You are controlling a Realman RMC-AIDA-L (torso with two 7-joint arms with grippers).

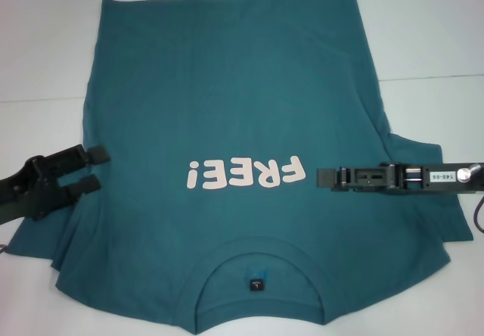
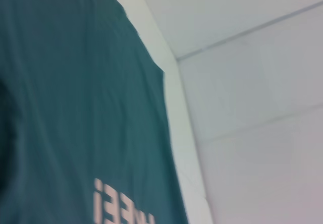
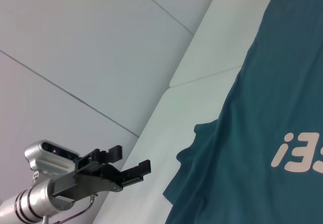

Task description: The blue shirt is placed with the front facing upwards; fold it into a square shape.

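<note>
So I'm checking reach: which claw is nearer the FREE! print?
Right. The right claw sits just beside the FREE! print; the left claw is farther away at the blue shirt edge.

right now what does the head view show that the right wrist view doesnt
Only the head view shows the collar with its dark label, the full FREE! print, and the right claw over the blue shirt. Only the right wrist view shows the camera above the left claw. Both show the shirt, the left claw with fingers apart, and the white table.
</note>
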